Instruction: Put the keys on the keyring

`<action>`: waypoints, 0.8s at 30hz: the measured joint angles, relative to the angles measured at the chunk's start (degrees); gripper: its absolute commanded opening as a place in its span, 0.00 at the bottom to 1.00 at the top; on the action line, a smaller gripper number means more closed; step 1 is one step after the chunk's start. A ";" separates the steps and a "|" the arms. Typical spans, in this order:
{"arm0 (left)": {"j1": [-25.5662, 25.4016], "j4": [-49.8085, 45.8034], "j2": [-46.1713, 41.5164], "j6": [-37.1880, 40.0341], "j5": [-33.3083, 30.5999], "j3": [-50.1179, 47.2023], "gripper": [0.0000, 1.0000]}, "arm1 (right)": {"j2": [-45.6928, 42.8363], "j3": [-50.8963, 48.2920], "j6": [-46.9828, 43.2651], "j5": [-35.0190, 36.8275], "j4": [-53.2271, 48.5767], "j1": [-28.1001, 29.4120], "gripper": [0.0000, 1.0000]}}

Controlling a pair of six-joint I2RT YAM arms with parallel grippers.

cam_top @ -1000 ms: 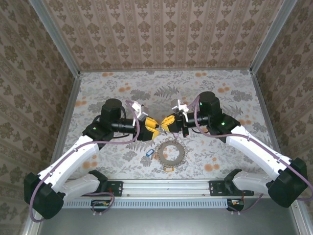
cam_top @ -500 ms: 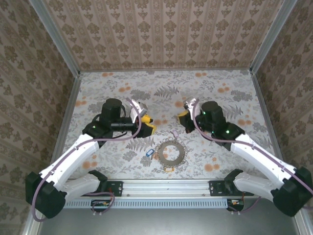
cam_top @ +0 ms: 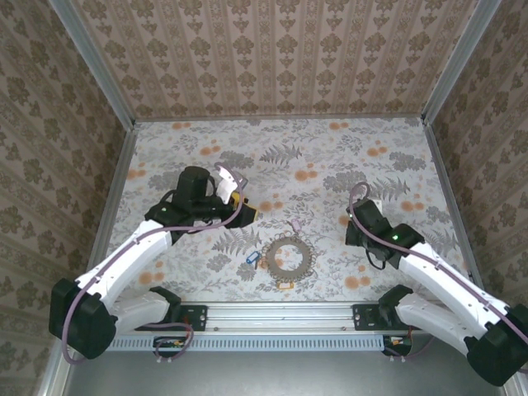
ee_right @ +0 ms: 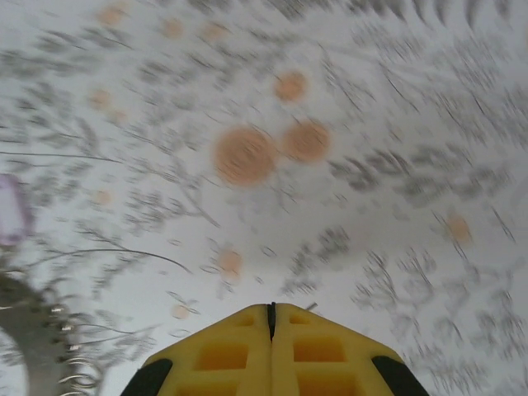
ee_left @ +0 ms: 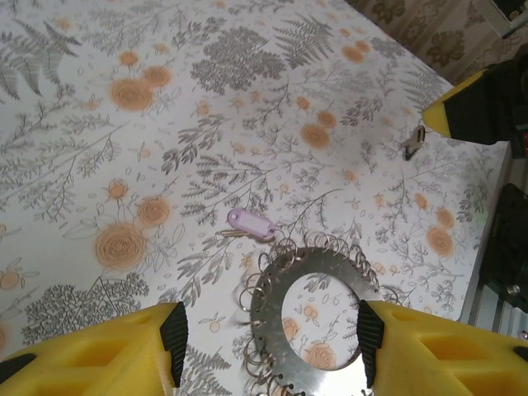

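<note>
Top external view: the keyring (cam_top: 289, 257) lies flat on the counter (cam_top: 181, 140), near the front centre. Right of it, the right hand (ee_right: 271, 313) is pinched closed, with the key (ee_left: 412, 142) just by its tip. Farther left, the left hand (cam_top: 246, 209) gapes, holding nothing.

table (cam_top: 346, 148): floral top spanned the frame's middle
keyring (cam_top: 273, 257): lay flat at lower centre
lilac tag (cam_top: 294, 224): lay just above it

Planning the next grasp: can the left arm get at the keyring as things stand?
Probably yes: the left gripper is open and aimed at the keyring, with nothing between them.
</note>
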 measured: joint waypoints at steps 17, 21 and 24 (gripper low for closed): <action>0.00 5.62 -0.72 -5.31 -0.33 -6.54 0.59 | 12.44 -1.86 3.82 2.95 0.57 -2.51 0.00; 0.00 6.64 -0.72 -5.97 -0.39 -6.67 0.59 | 15.69 -1.70 2.93 2.80 1.57 -2.89 0.00; 0.00 7.04 -0.72 -6.03 -0.55 -6.88 0.59 | 18.12 -0.44 2.25 2.54 1.84 -3.37 0.00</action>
